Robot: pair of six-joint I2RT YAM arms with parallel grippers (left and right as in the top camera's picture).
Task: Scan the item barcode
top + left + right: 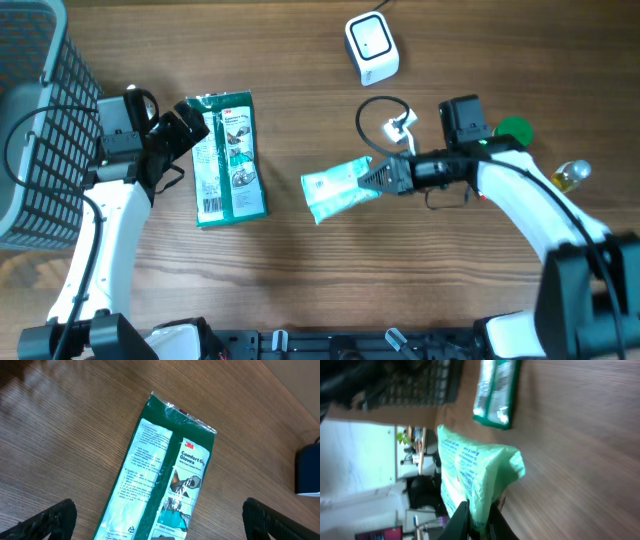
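A dark green 3M gloves pack (228,158) lies flat on the wooden table, printed side up. My left gripper (185,125) hovers at its left edge, open. In the left wrist view the pack (165,475) lies between the widely spread fingers (50,520), untouched. My right gripper (375,178) is shut on one end of a light green pouch (335,188), held out to the left near the table's middle. The right wrist view shows the pouch (470,470) pinched between the black jaws of my right gripper (479,520). The white scanner (372,45) stands at the back, above the pouch.
A dark wire basket (40,120) fills the far left. A black cable loop (385,115) lies between the scanner and the right arm. A green round object (515,130) and a small bottle (570,175) sit at the right.
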